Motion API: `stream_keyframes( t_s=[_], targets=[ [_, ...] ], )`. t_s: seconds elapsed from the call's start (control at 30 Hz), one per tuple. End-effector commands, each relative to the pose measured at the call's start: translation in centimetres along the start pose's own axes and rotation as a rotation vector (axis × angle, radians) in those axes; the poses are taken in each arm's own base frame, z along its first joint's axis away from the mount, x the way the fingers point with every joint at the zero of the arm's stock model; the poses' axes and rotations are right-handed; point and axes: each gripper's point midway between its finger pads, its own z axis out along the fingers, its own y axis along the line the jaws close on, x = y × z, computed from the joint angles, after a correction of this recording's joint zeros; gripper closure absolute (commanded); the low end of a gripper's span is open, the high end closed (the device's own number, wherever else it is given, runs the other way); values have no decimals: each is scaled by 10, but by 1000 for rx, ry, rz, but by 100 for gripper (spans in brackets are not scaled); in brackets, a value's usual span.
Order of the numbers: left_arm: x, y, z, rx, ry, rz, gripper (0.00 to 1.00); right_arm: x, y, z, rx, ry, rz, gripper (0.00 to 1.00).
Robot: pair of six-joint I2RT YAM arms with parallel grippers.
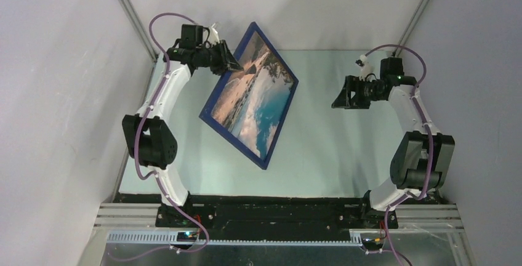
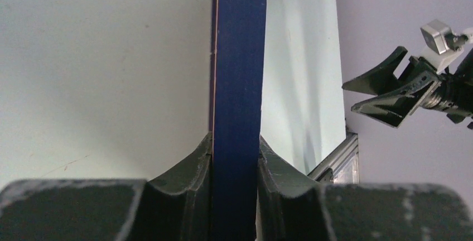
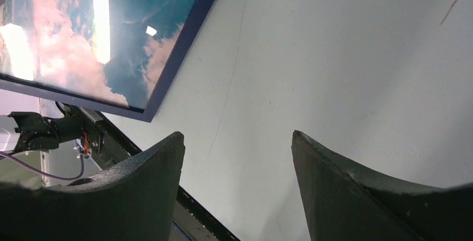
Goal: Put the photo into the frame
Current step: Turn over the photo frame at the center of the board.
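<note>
A pale green table sits between plain grey-white walls. Thin aluminium posts rise at its far corners; a slotted metal rail runs along the near edge. Light is soft, even.

The left arm and right arm share white curved links, black joint housings, and a looping purple cable each.
</note>
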Motion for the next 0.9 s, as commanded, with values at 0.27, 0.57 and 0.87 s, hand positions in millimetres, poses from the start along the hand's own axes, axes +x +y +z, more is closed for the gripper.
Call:
stream_keyframes(
  t_s=[0.27,0.57,0.87],
  targets=[
    [32,36,14,30,4,-87,74,2,-9,64,-54,-45,100,25],
    [66,70,59,88,71,-176,71,24,-20,116,-20,41,155,25],
    [92,86,90,143,91,-225,58,43,-36,134,-14,99,212,25]
  ],
)
